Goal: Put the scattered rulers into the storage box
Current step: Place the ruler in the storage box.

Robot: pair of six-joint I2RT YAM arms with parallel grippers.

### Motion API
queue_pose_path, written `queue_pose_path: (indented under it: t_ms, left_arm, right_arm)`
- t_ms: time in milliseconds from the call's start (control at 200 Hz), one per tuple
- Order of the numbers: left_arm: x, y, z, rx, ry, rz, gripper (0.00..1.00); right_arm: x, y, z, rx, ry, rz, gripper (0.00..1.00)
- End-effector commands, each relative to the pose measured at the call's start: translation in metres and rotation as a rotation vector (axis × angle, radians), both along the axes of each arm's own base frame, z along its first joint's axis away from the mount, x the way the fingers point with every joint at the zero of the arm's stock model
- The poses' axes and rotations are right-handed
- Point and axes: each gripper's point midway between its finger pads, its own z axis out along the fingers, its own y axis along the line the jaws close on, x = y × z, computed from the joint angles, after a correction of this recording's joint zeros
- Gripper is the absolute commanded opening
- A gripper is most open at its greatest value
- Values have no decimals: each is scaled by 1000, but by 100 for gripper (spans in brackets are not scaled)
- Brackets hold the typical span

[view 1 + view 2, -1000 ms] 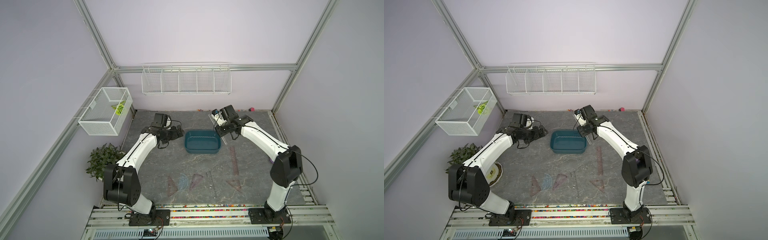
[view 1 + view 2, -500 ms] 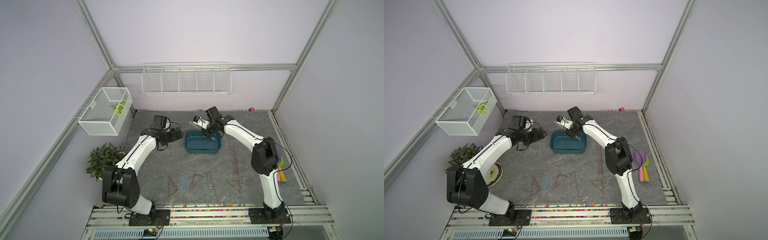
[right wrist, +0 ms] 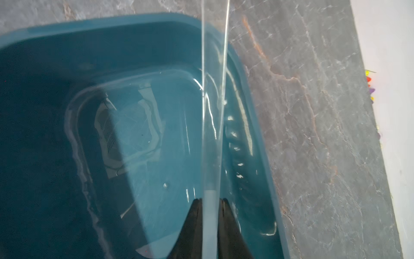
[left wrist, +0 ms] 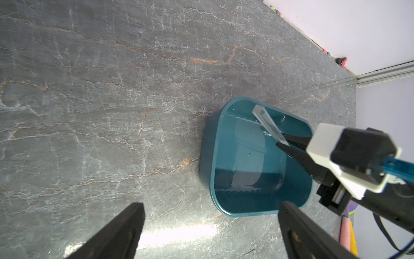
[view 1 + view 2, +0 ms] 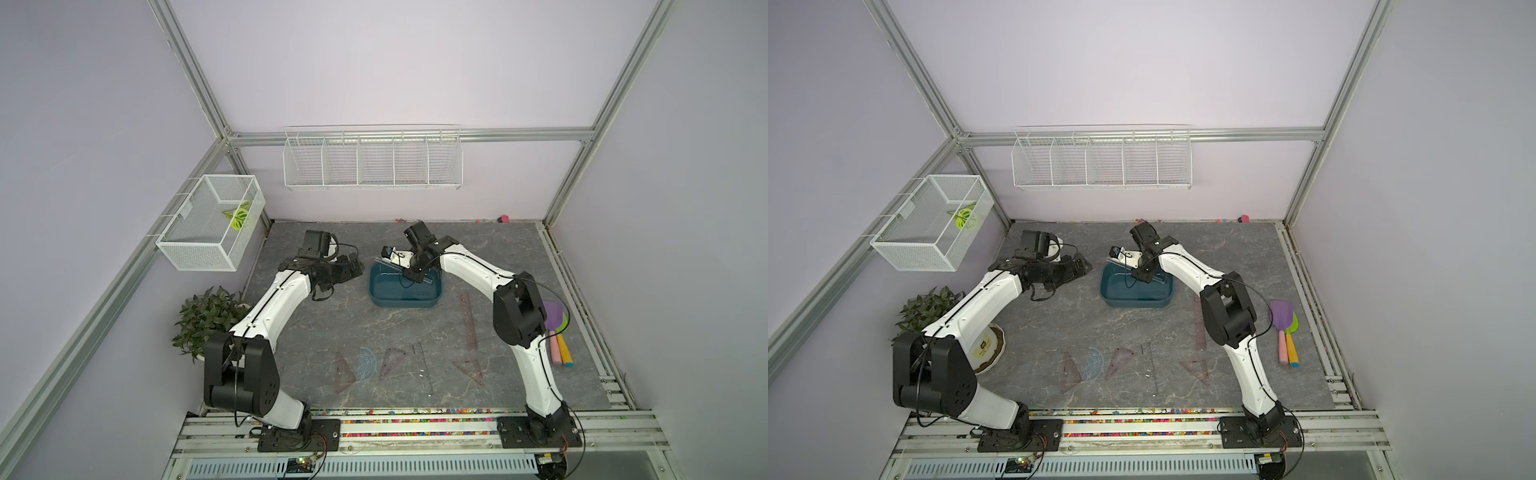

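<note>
My right gripper (image 3: pixel 210 199) is shut on a clear straight ruler (image 3: pixel 212 112). It holds it low over the back of the dark teal storage box (image 3: pixel 89 44), and the strip slants across the box (image 5: pixel 399 301) in both top views. The left wrist view shows the same ruler (image 4: pixel 267 124) pinched edge-on above the box (image 4: pixel 208 157). My left gripper (image 5: pixel 355 266) is open and holds nothing. It sits just left of the box. Near the front lie a smoky long ruler (image 5: pixel 469 320), a clear strip (image 5: pixel 422 368), brownish triangles (image 5: pixel 345 372) (image 5: pixel 392 363) (image 5: pixel 469 370) and a bluish protractor (image 5: pixel 368 363).
Pastel scoops (image 5: pixel 557 328) lie at the right edge behind my right arm. A potted plant (image 5: pixel 208 316) stands at the left. White wire baskets hang on the left wall (image 5: pixel 208 224) and the back wall (image 5: pixel 372 160). Coloured beads line the front rail.
My right gripper has carried the clear ruler leftward from the box's back right corner and lowered it over the box. The left arm has barely moved.
</note>
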Motion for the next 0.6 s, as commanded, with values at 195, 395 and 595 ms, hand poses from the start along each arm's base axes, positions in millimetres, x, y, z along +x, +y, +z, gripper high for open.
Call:
queue_pose_path:
  t_ms: [195,395,595]
  left_arm:
    - [2,3,-7,-2,14,7,99]
    - [2,2,-8,-5,16,5,98]
    - [4,3,-9,-5,16,6,98]
  right_arm:
    - [-15,-4,-27,-71,-25,133,22]
    - [-11,-4,-37,-94,-22,134,23]
    - [-7,4,-3,-22,-53,68,24]
